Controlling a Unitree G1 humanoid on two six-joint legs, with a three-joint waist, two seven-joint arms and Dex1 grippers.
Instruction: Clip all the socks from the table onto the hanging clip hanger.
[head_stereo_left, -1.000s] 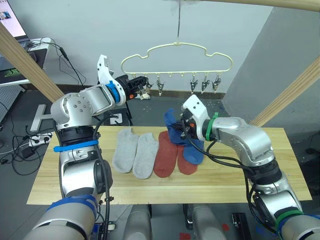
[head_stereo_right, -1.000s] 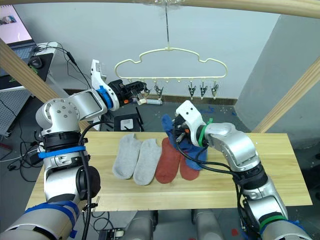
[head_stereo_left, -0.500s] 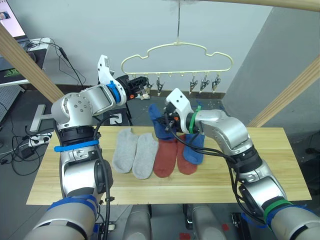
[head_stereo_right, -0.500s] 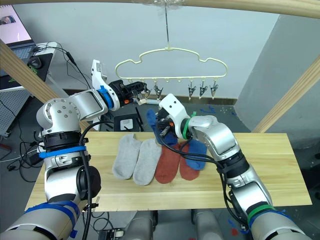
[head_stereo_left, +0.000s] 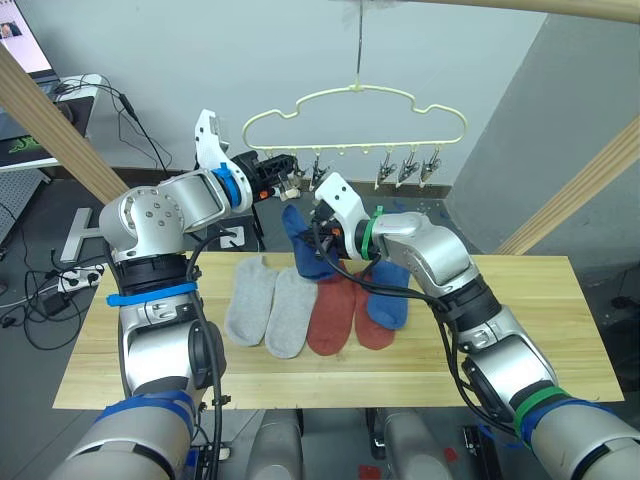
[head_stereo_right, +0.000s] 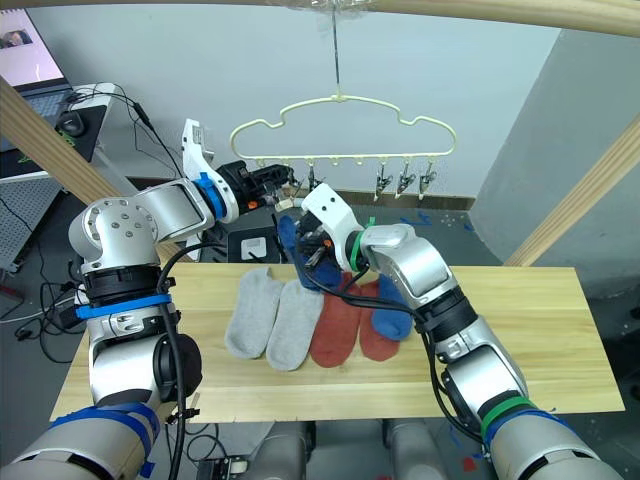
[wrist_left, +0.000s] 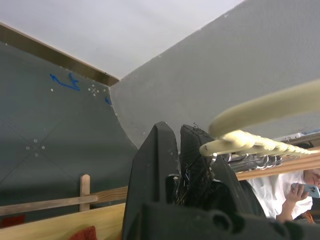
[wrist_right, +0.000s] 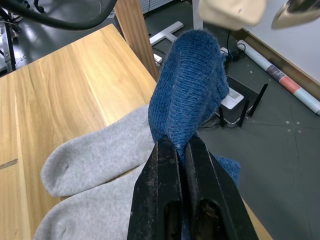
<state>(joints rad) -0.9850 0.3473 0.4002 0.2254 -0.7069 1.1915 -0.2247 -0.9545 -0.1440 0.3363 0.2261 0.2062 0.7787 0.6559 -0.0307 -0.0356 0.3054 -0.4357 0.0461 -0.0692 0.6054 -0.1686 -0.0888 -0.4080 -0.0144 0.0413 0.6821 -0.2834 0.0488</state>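
The cream clip hanger (head_stereo_left: 356, 97) hangs above the far edge of the table (head_stereo_left: 140, 350). My left gripper (head_stereo_left: 285, 170) is raised at its leftmost clip (head_stereo_left: 297, 181) and looks shut on it; the fingers (wrist_left: 160, 160) stand close together under the hanger wire (wrist_left: 260, 107). My right gripper (wrist_right: 181, 142) is shut on a blue sock (head_stereo_left: 302, 245), held up just below and right of the left gripper. On the table lie two grey socks (head_stereo_left: 268, 305), two rust-red socks (head_stereo_left: 332, 318) and another blue sock (head_stereo_left: 390, 298).
Slanted wooden frame beams rise at the left (head_stereo_left: 50, 120) and right (head_stereo_left: 590, 180), with a cross beam on top. A desk with a monitor (head_stereo_left: 25, 40) stands far left. A person (wrist_left: 295, 187) with a phone is in the left wrist view.
My right gripper has carried the blue sock to the left, from above the red socks to just beside the left gripper. The left arm has stayed at the clip.
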